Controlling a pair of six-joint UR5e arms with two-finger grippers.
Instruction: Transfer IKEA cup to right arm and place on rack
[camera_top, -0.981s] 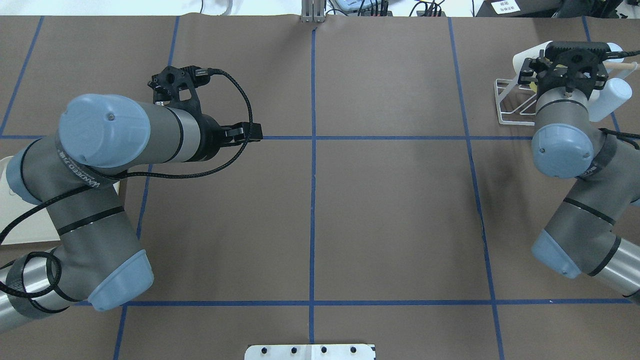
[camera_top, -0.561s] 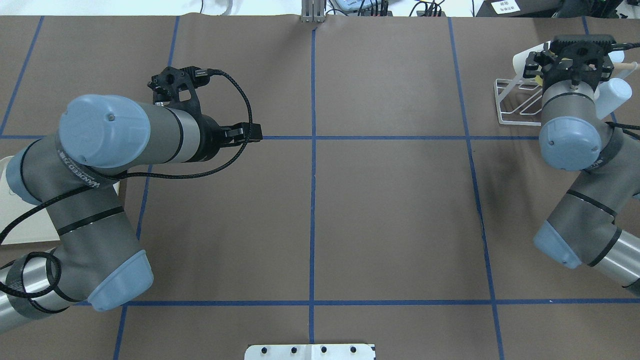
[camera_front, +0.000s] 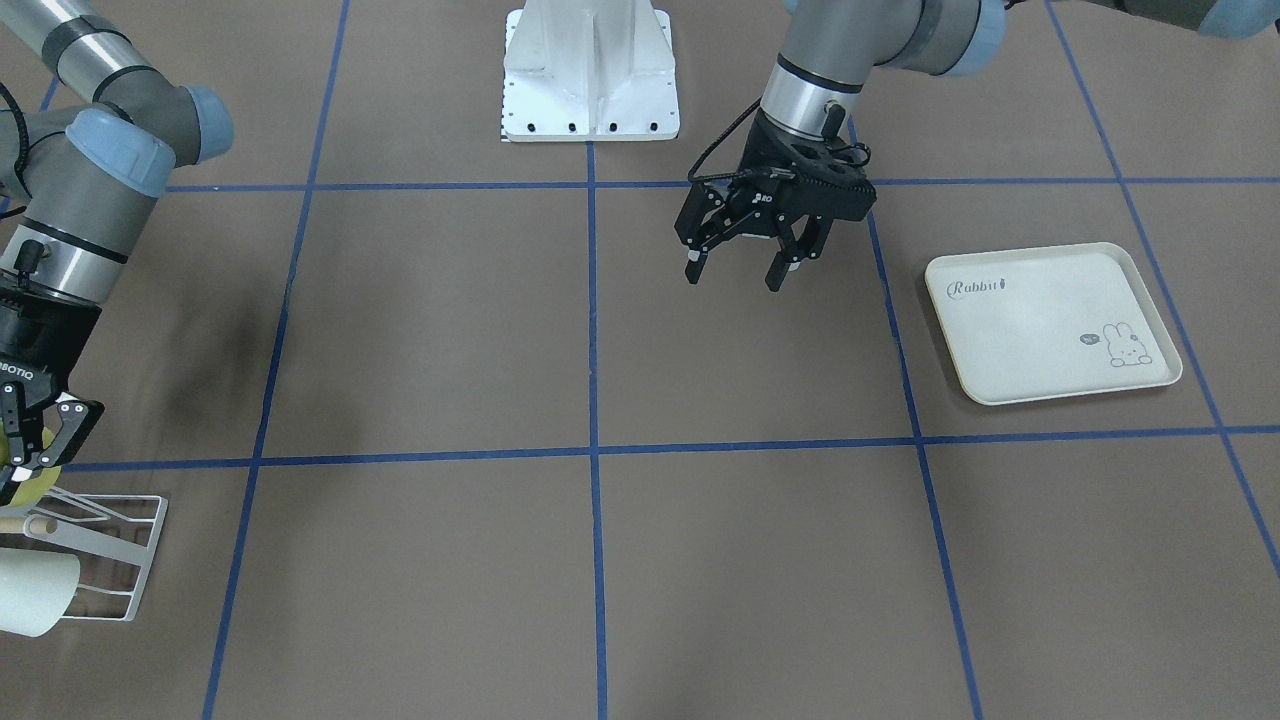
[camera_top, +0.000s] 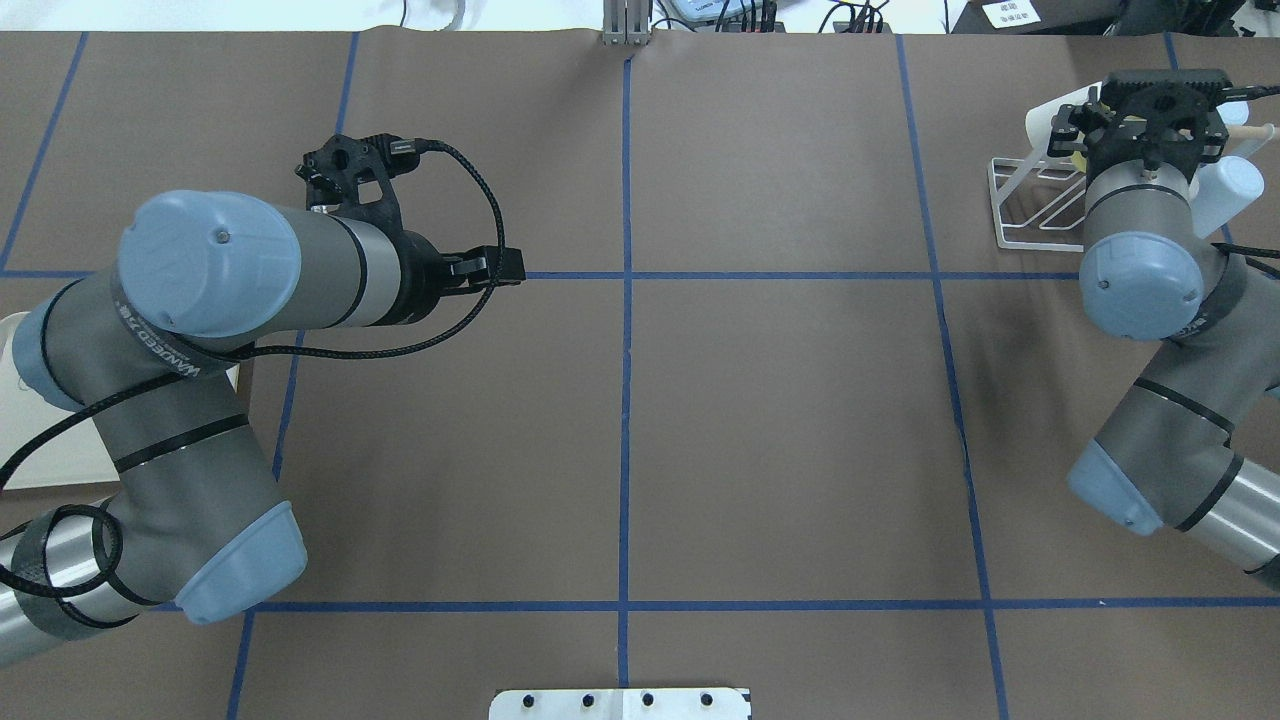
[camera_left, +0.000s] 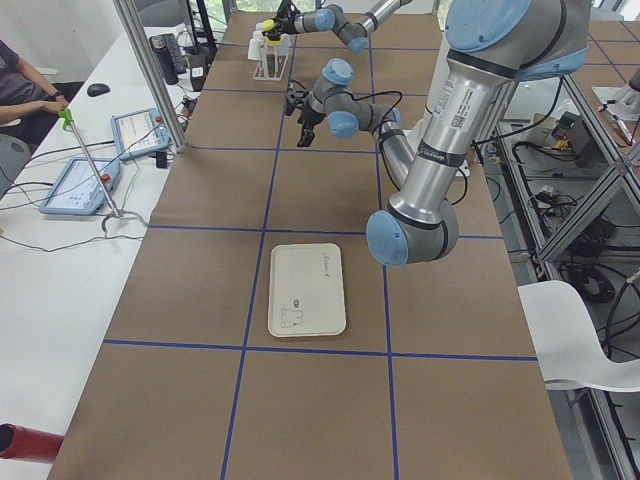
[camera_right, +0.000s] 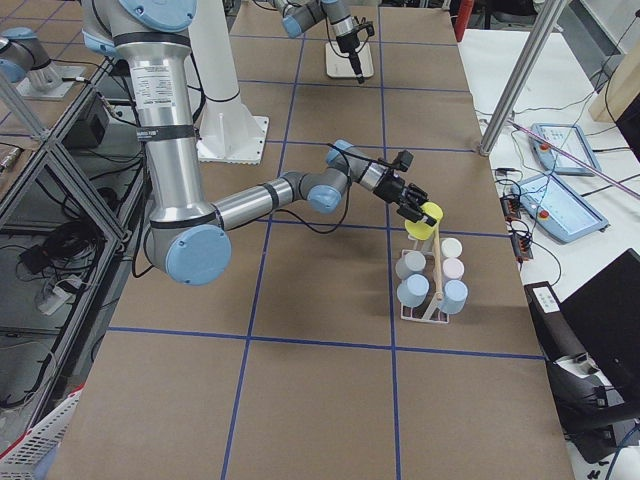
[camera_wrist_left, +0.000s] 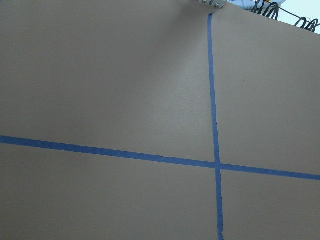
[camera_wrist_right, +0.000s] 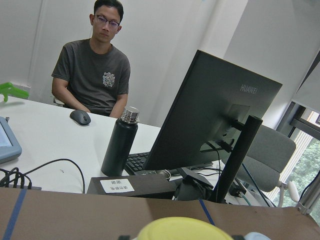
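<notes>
The yellow IKEA cup (camera_right: 431, 222) hangs just above the near end of the white wire rack (camera_right: 434, 303), and my right gripper (camera_right: 416, 207) is shut on its rim. In the front-facing view the cup (camera_front: 45, 473) shows as a yellow sliver between the right gripper's (camera_front: 28, 452) fingers, over the rack (camera_front: 105, 548). The right wrist view catches the cup's top (camera_wrist_right: 180, 229) at its bottom edge. From overhead, the right wrist hides most of the cup above the rack (camera_top: 1020, 215). My left gripper (camera_front: 740, 270) hovers open and empty over mid-table.
Several pale cups (camera_right: 412, 290) hang on the rack, one sticking out at its end (camera_front: 35, 592). A cream rabbit-print tray (camera_front: 1050, 320) lies on my left side. Beyond the table edge sit a person (camera_wrist_right: 92, 65), a monitor (camera_wrist_right: 210, 125) and a black bottle (camera_wrist_right: 120, 142).
The right arm moved with the cup slightly farther back and outward over the rack, then held still. The left arm has not moved.
</notes>
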